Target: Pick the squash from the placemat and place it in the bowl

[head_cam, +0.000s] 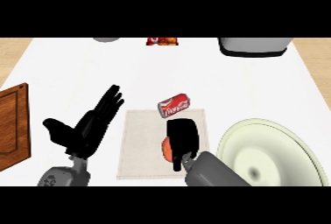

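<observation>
An orange squash (165, 148) lies on the beige placemat (139, 148), mostly hidden under my right hand (183, 139). That hand lies over it from the right with its fingers curled round it. A large pale green bowl (275, 153) sits just right of the placemat. My left hand (90, 122) rests open at the left of the placemat, fingers pointing up.
A red soda can (174, 106) lies on its side at the placemat's top edge. A wooden board (13, 127) is at the left edge. At the back stand a grey pot (253, 46), a red-orange packet (161, 41) and a grey toaster (107, 39).
</observation>
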Robot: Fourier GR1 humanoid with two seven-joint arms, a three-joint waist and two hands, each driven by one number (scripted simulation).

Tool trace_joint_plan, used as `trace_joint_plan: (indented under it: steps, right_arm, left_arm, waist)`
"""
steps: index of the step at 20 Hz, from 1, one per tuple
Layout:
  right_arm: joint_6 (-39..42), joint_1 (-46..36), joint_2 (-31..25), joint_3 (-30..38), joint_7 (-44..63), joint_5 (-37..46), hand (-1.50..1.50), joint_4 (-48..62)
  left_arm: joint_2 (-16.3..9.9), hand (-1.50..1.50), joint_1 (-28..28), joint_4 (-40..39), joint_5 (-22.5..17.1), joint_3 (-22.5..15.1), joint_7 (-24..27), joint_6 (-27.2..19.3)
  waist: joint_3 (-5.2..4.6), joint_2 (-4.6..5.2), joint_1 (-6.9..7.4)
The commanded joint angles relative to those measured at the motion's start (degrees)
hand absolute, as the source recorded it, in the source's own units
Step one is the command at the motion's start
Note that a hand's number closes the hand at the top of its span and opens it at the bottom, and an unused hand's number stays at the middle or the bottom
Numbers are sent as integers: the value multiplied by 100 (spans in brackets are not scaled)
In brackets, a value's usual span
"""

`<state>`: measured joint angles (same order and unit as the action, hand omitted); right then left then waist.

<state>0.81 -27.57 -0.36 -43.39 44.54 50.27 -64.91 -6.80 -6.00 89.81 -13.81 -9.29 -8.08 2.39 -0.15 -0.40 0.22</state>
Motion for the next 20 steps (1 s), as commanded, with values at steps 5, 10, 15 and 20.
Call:
trace_joint_plan:
  steps: [5, 10, 15, 20]
  right_arm:
    - [-1168, 454, 34, 490, 2930, -86, 150, 41]
    - [-1335, 593, 34, 599, 4042, 450, 150, -100]
    - [-1313, 361, 34, 786, 4059, 1181, 150, -457]
    - [-964, -129, 32, 1054, 4064, 1903, 150, -882]
  left_arm:
    - [27, 0, -118, -95, -61, 93, -101, -12]
    - [-4, 0, -35, -15, 14, 56, -57, -19]
    - [-2, 0, -55, -147, 27, 93, -89, -50]
    - [-33, 0, -60, -147, 50, 69, -108, -17]
  waist:
    - [11, 13, -104]
    - [-5, -61, -125]
    - [-15, -101, -192]
    - [-28, -153, -207]
